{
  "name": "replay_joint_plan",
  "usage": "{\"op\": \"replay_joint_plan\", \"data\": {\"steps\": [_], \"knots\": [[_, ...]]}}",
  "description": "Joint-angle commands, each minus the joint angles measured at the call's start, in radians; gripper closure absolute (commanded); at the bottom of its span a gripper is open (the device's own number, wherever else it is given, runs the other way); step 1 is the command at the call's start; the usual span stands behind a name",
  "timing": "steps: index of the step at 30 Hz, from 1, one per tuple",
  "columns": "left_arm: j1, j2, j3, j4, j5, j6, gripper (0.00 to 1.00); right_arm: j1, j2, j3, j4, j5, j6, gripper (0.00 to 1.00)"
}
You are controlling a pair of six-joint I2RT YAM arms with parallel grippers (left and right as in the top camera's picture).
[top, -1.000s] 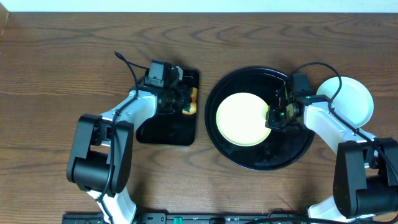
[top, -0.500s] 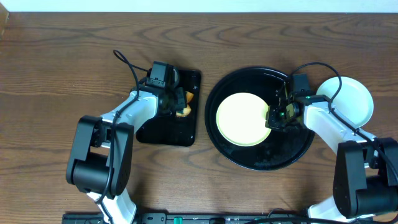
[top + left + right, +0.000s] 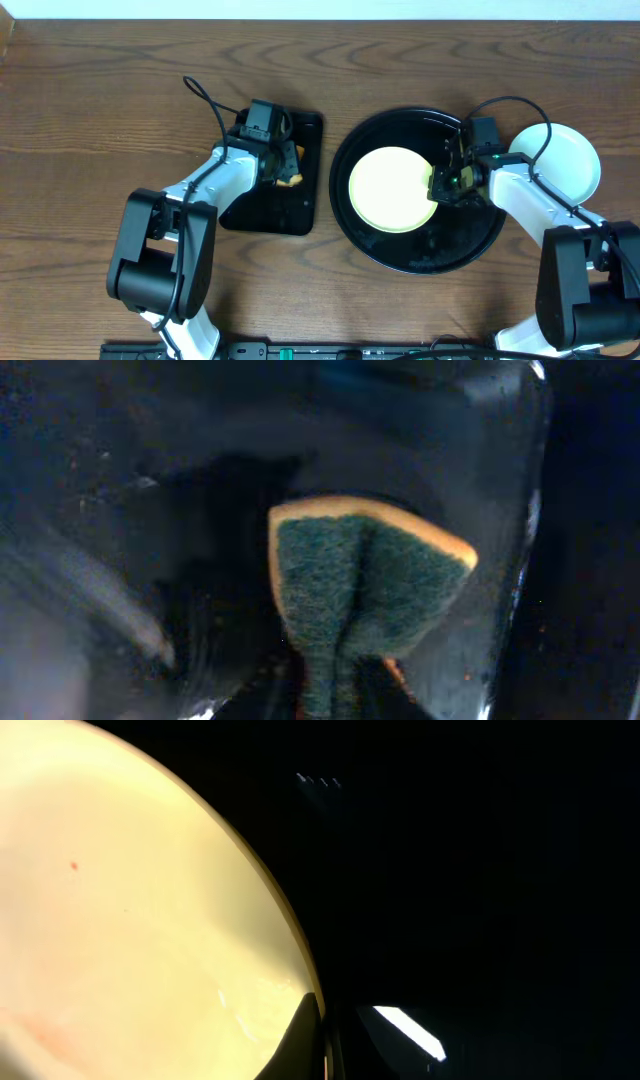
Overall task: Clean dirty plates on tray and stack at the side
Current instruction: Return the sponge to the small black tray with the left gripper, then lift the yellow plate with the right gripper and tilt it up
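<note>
- My left pincer [image 3: 283,165]: clamped on green-faced yellow sponge [image 3: 370,580], over rectangular black tray [image 3: 270,215].
- My right pincer [image 3: 330,1040]: clamped on pale yellow round plate [image 3: 130,900] at its rim, on round glossy black tray [image 3: 440,250].

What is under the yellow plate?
The yellow plate lies on the big round black tray. Whatever is right beneath the plate is covered, so I cannot see it.

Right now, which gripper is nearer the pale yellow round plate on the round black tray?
Right. The right gripper clamps the plate's right rim; the left gripper is off to its left, over the rectangular black tray, holding a sponge.
</note>
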Motion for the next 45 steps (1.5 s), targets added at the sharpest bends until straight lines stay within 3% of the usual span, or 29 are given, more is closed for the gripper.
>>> {"op": "replay_joint_plan", "data": {"steps": [1, 6, 17, 26, 38, 45], "knots": [[0.007, -0.031, -0.008, -0.027, -0.022, 0.016, 0.74, -0.019, 0.011, -0.002, 0.026, -0.118, -0.047, 0.99], [0.031, -0.09, -0.008, -0.054, -0.021, 0.016, 0.67, -0.061, 0.011, -0.002, 0.058, -0.211, -0.053, 0.99], [0.034, -0.153, -0.008, -0.12, -0.022, 0.016, 0.66, -0.193, 0.011, -0.001, 0.123, -0.396, -0.093, 0.99], [0.034, -0.153, -0.008, -0.128, -0.026, 0.016, 0.66, -0.234, -0.067, -0.001, 0.121, -0.388, -0.195, 0.99], [0.034, -0.153, -0.008, -0.127, -0.026, 0.016, 0.64, -0.216, -0.385, -0.001, 0.064, 0.042, -0.305, 0.99], [0.034, -0.153, -0.008, -0.127, -0.026, 0.016, 0.64, -0.109, -0.528, -0.001, 0.051, 0.357, -0.394, 0.99]]}}
